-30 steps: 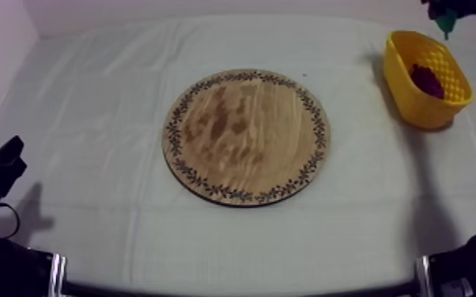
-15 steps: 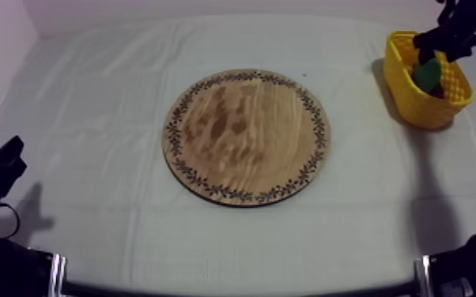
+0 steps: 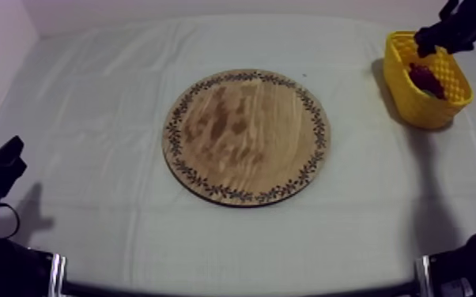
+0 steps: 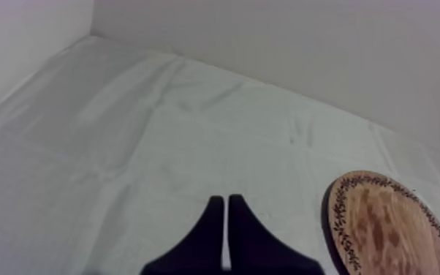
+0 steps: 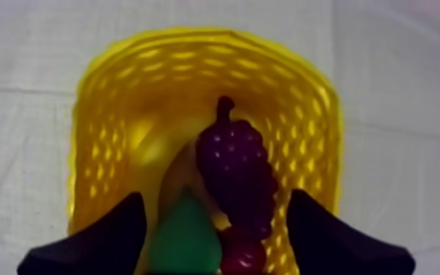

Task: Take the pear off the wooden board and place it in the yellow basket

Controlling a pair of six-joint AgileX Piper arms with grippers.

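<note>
At the near left the left gripper [image 4: 226,201] is seen shut tight on nothing; the wooden board [image 3: 246,137] at the centre is bare; at the far right the right gripper [image 5: 215,196] is spread wide over the yellow basket [image 5: 208,36], gripping nothing; the pear [image 5: 185,238] is lodged inside, beside the grapes [image 5: 237,175]. If a finger were caught on the wall in lifting, the basket could be tipped; the pear is seen as smooth, green and tapered.
</note>
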